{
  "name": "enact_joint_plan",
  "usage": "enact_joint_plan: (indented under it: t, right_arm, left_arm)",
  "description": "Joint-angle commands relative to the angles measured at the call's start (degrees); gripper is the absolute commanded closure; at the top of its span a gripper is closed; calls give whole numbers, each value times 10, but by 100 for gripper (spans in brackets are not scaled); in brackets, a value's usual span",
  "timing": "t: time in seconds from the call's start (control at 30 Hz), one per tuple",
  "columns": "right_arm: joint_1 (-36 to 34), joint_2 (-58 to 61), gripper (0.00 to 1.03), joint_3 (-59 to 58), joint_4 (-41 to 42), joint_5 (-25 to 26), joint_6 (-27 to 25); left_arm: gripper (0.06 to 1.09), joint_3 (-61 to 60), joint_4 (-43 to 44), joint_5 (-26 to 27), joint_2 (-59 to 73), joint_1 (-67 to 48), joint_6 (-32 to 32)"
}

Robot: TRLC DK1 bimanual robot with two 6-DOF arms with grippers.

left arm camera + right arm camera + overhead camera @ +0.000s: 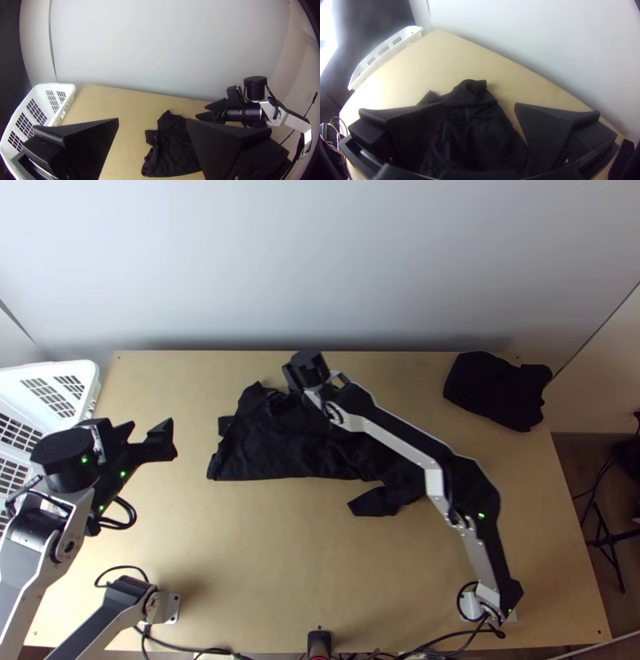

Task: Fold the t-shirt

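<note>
The black t-shirt lies on the middle of the surface, partly spread and wrinkled, with a straight edge facing the arms' bases and one part sticking out toward the near right. The right end effector is above the shirt's far part, its two fingers well apart with the cloth between them in its wrist view. The left end effector is beside the shirt, near the white basket, fingers also apart. Another black cloth lies bunched near the far right corner.
</note>
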Motion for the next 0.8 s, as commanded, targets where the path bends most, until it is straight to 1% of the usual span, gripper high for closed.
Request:
enact_joint_plan:
  t: [0.0, 0.07, 0.13, 0.27, 0.43, 0.6, 0.77]
  right_arm:
    - [4, 103, 5, 121, -43, -4, 7]
    - [3, 135, 5, 171, -66, -10, 20]
    - [3, 154, 5, 194, -69, -22, 27]
    - [9, 176, 5, 208, -51, -30, 27]
    - [17, 207, 5, 227, -47, -44, 25]
    - [21, 222, 5, 230, -46, -45, 22]
    - [15, 233, 5, 236, -47, -44, 6]
  left_arm:
    - [10, -31, -6, 11, -26, 9, -8]
    - [10, -35, -18, 16, -35, 13, -10]
    - [10, -38, -36, 19, -46, 17, -10]
    - [10, -59, -56, 23, -76, 18, -12]
    - [10, -64, -57, 23, -86, 26, -12]
    - [10, -61, -57, 23, -86, 26, -11]
    - [10, -66, -54, 23, -88, 31, -9]
